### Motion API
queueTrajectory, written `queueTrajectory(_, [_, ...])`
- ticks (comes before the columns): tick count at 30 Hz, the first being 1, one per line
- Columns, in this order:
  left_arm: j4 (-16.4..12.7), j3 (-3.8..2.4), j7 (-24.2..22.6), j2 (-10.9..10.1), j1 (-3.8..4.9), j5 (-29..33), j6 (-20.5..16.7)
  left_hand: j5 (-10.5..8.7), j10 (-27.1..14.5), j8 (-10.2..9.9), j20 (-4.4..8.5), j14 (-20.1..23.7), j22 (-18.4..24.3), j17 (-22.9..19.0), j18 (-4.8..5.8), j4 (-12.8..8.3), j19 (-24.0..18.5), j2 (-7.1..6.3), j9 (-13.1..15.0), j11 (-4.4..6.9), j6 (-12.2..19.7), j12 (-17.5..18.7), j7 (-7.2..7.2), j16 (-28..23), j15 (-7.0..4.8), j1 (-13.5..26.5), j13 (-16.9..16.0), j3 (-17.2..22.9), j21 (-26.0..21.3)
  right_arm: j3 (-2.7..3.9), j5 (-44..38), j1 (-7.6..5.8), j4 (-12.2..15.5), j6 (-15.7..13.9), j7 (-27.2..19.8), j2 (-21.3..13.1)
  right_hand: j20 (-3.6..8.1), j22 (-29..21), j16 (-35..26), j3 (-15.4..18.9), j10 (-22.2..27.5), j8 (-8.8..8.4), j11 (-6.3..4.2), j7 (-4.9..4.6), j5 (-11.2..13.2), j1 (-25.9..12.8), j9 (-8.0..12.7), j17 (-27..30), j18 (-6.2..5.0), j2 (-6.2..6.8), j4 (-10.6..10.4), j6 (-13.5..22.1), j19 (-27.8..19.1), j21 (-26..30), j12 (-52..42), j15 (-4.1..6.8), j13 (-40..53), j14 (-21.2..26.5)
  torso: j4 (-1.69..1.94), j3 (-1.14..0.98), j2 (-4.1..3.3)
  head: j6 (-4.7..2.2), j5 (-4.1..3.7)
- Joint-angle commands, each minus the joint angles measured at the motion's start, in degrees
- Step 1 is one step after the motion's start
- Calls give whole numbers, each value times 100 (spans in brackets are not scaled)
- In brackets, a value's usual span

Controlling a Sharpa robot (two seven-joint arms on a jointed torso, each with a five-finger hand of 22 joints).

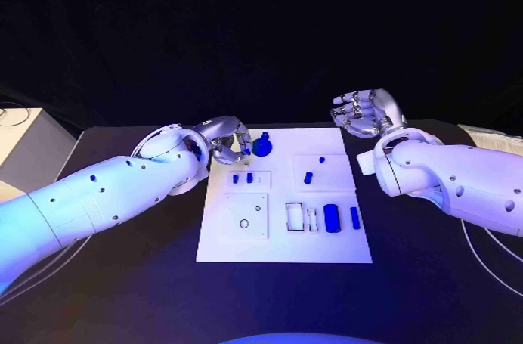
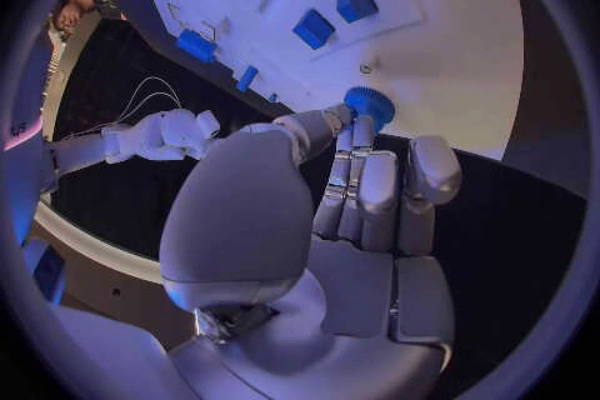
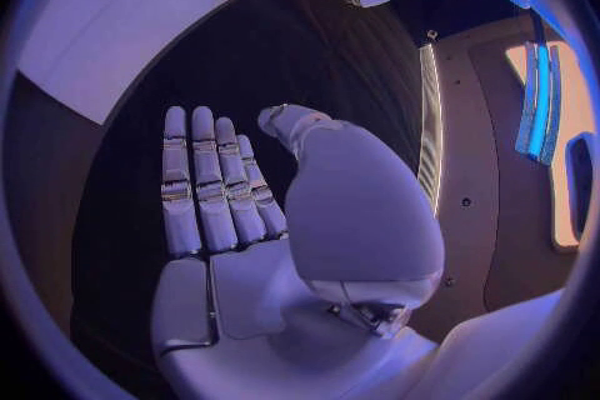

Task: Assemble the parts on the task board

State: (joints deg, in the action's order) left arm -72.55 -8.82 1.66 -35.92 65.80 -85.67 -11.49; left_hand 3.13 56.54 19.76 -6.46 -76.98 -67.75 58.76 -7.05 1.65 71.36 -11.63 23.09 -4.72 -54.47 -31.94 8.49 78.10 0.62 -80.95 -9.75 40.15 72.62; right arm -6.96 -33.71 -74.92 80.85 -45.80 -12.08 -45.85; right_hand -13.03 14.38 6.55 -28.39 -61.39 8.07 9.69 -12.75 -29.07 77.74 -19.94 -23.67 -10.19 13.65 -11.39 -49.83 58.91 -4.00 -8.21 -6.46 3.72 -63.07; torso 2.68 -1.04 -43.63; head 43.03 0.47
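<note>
The left hand (image 1: 227, 141), silver and smooth-shelled, was seen at the far left corner of the task board (image 1: 338, 249), a flat white rectangular plate on the black counter (image 1: 131, 283). In the left wrist view its fingertips (image 2: 340, 116) were closed around a small blue piece, beside a round blue knob (image 2: 369, 105) with a ribbed rim, at the board's edge. Two small blue blocks (image 1: 242, 178) were set upright side by side in the board just nearer than that hand. Further right, a small blue peg (image 1: 308, 178) and a tiny blue stud (image 1: 322, 160) were found in a raised square recess. Nearer the front edge, a blue cylinder (image 1: 330, 214) and a slim blue bar (image 1: 355, 218) were laid beside rectangular outlined slots. The right hand (image 1: 365, 111) was held off the board's far right corner, over bare counter, its fingers straight and nothing gripped.
</note>
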Motion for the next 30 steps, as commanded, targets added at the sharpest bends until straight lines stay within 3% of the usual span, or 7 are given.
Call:
queueTrajectory(1, [29,0,7,14,-25,-16,148,1,31,-22,8,-26,0,-5,92,-33,13,-4,-5,4,-41,16,-4,13,11,42,10,-3,27,2,-14,3,15,70,-54,-4,9,-5,-34,19,12,-23,12,-94,-38,-37,6,5,-31,-25,18,13,-22,24,36,-34,-7,-8,-14,-6,-5,-3,12])
queueTrajectory(7, [107,11,27,48,-75,-60,177,1,37,-25,8,-22,-4,-13,93,-35,15,-2,-6,4,-45,22,-4,10,11,42,11,-1,31,2,-14,3,20,78,-53,-2,9,-5,-34,19,12,-23,12,-94,-38,-37,6,5,-31,-25,18,13,-22,24,36,-34,-7,-8,-31,-8,-14,0,17])
queueTrajectory(11, [125,13,51,51,-96,-90,213,0,48,-35,8,-23,-1,-12,92,-48,10,-9,-9,4,-48,37,-4,12,11,36,12,2,28,2,-14,3,21,80,-52,-5,9,-5,-34,19,12,-23,12,-94,-38,-37,6,5,-31,-25,18,13,-22,24,36,-34,-7,-8,-19,-5,-10,14,10])
queueTrajectory(30, [128,15,87,44,-113,-178,381,0,68,-46,8,-16,-14,-32,95,-69,17,-12,-11,5,-61,57,-5,7,10,23,13,9,39,2,-14,3,27,82,-51,-11,9,-27,-41,19,11,-25,10,-92,-41,-40,5,17,-32,-28,24,7,-18,22,36,-33,-6,-14,-15,-3,-3,37,17])
